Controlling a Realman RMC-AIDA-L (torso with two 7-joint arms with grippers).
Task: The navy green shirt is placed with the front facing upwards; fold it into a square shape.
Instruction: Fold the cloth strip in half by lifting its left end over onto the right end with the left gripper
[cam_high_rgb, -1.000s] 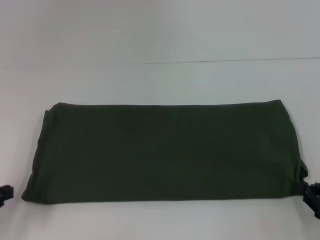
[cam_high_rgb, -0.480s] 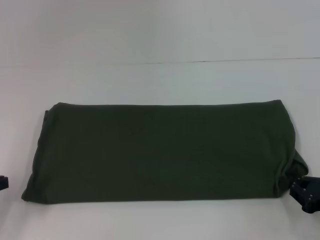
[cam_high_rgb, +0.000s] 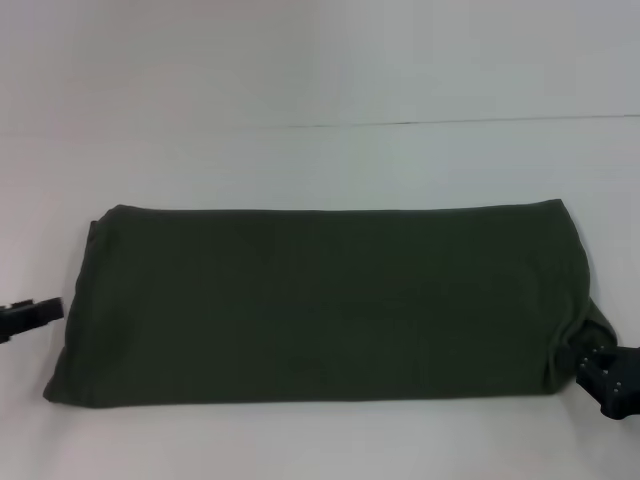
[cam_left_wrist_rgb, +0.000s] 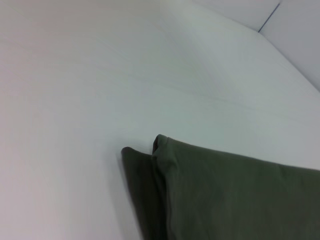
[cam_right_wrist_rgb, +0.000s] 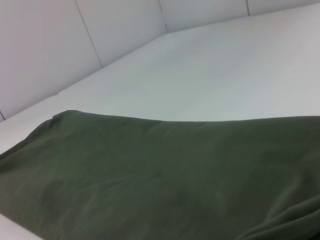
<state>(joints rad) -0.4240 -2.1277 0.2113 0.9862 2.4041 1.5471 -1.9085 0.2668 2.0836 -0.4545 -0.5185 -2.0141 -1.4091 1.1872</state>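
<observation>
- On our white surface (cam_high_rgb: 320, 440), the dark olive-green cotton shirt (cam_high_rgb: 320, 305) lies folded long.
- Right pincer (cam_high_rgb: 590, 362) touches its corner, grip unreadable; left pincer (cam_high_rgb: 30, 316) nearby.
- A 1-layer pinch could unfold it.

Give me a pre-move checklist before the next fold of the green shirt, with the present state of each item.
1. Shirt lies flat as a long folded band on the table: ok.
2. Final square shape reached: not ok, the band is far wider than it is deep.
3. Right tool at the shirt's right near corner, where the cloth is bunched: ok.
4. Right tool's hold on the cloth: cannot tell.
5. Left tool beside the shirt's left edge: ok, but contact cannot be told.
6. Left-end layers aligned: not ok, the left wrist view shows a lower layer sticking out past the upper one.
</observation>
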